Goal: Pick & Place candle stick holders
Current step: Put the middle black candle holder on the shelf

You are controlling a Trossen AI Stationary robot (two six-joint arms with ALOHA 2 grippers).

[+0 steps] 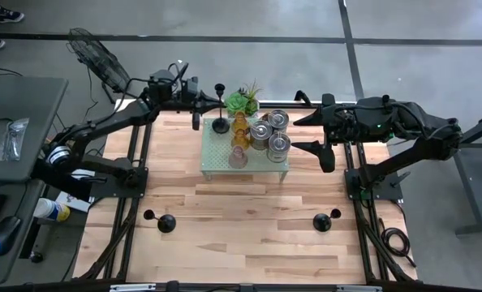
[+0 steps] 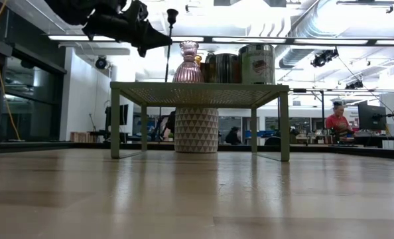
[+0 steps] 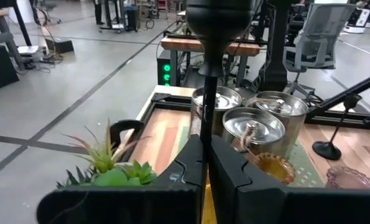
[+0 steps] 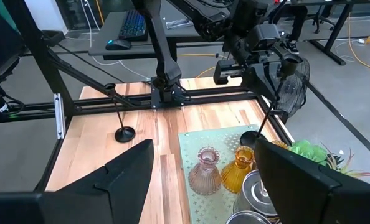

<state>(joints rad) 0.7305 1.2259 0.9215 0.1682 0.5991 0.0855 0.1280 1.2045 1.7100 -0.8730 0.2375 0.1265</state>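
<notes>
My left gripper [image 1: 208,104] is shut on a black candle stick holder [image 1: 221,105] with a thin stem and a round base, over the far left corner of the pale green perforated stand [image 1: 217,162]. On the stand are a pink glass holder [image 1: 238,156], two amber ones [image 1: 240,134] and three silvery cylinders [image 1: 278,146]. Two more black holders [image 1: 166,223] [image 1: 322,221] stand on the table's near part. My right gripper [image 1: 314,135] hangs open to the right of the stand, with nothing between its fingers. My left gripper pinches the black holder's thin stem [image 3: 203,118] between its two fingers, below the cup [image 3: 216,18]. The fingers come in about level from the table's far left and lie across the stem. The holder stands nearly upright. I cannot tell whether its base [image 4: 255,138] touches the stand's corner.
A green spiky plant [image 1: 243,101] in a white patterned pot [image 2: 196,129] stands at the stand's far edge, close to the held holder. Black frame rails [image 1: 131,186] run along the table's left and right sides. Bare wood lies between the stand and the two near holders.
</notes>
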